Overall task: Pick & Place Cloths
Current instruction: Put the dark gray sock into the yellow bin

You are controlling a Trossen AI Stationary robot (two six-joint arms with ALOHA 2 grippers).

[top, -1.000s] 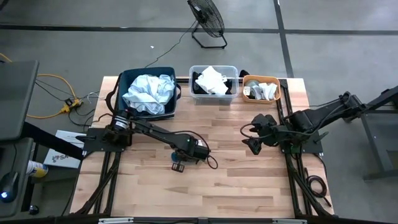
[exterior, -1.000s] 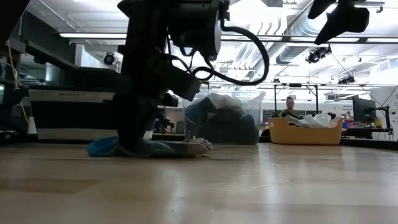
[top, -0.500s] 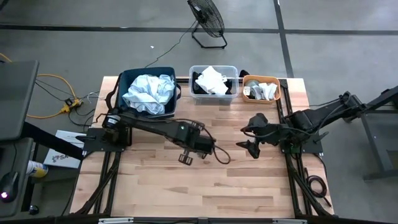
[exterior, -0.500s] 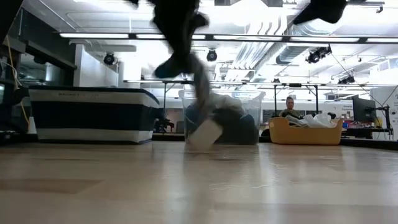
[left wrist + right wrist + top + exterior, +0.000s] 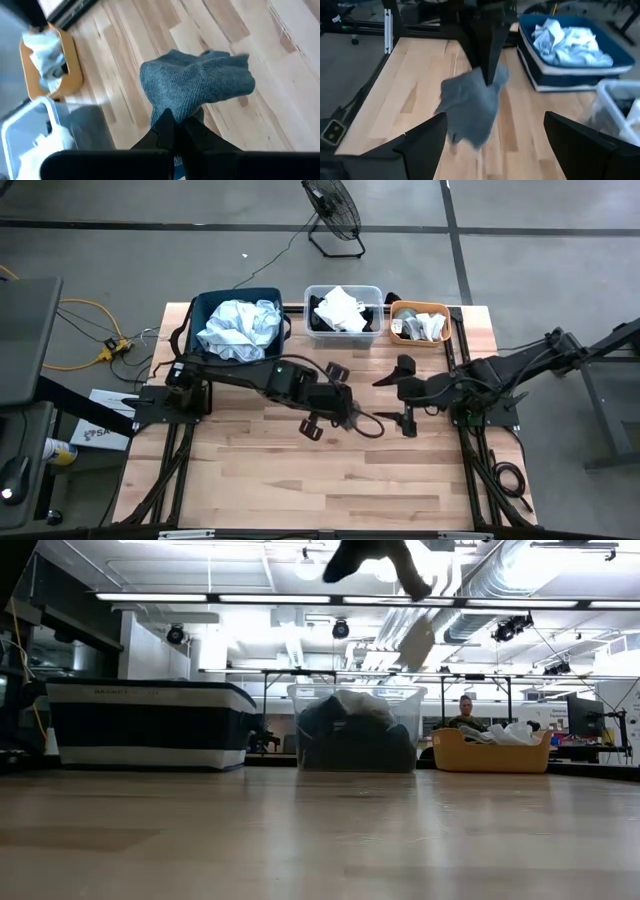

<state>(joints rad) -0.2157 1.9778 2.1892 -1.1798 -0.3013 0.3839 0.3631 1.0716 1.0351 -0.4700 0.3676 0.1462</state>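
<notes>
My left gripper (image 5: pixel 352 418) is shut on a grey sock (image 5: pixel 200 85) and holds it above the middle of the table. The right wrist view shows the sock (image 5: pixel 470 107) hanging below the left fingers (image 5: pixel 487 50). My right gripper (image 5: pixel 404 395) is open wide just to the right of the sock, facing it, and touches nothing. Pale blue and white cloths (image 5: pixel 238 330) fill the navy bin. White and black pieces (image 5: pixel 342 310) lie in the clear tub, and pale ones (image 5: pixel 418 327) in the orange tub. My left gripper pinches the grey sock between its two fingers at one bunched end (image 5: pixel 172 112). The fingers come from above, pointing down. The sock is lifted clear of the table and hangs slack below them, its free end (image 5: pixel 462 132) lowest.
The navy bin (image 5: pixel 205 305), the clear tub (image 5: pixel 312 292) and the orange tub (image 5: pixel 445 310) stand in a row along the table's far edge. Bare wood (image 5: pixel 300 480) spreads over the near half. A person (image 5: pixel 466 715) sits in the room behind.
My left gripper has risen from the table with the sock and has swung toward the right and far side. The sock, which lay flat on the wood, is now lifted clear and hanging. My right gripper has shifted a little toward the left gripper.
</notes>
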